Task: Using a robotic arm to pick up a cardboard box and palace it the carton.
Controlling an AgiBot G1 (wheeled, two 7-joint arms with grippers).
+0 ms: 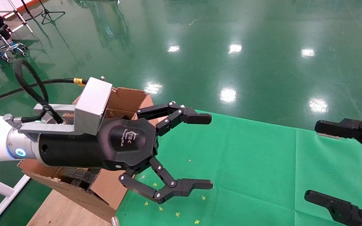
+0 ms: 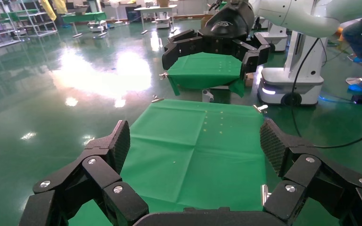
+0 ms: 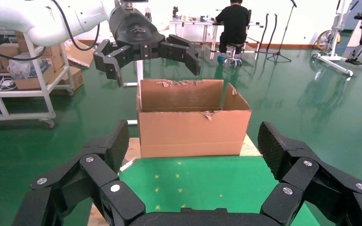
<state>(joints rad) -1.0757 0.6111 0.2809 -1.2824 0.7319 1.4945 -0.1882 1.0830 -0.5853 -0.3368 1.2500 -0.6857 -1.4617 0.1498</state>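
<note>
My left robotic arm, white with a blue ring light, reaches out over the carton's near corner. Its gripper [image 1: 210, 151] stands open and empty above the green cloth. The carton [image 1: 127, 97] is a big brown box with ragged flaps and black foam [image 1: 77, 177] inside. From the right wrist view, the carton [image 3: 193, 127] stands past the cloth's end, with the left gripper [image 3: 146, 44] hanging open just above it. My right gripper [image 1: 311, 161] is open and empty at the right edge. The cardboard box is not in view.
A green cloth [image 1: 247, 175] with small yellow marks covers the table. The carton rests on a wooden board [image 1: 61, 210] at the table's left end. A shelf cart [image 3: 28, 70] and a seated person [image 3: 231, 23] are far behind. The surrounding floor is glossy green.
</note>
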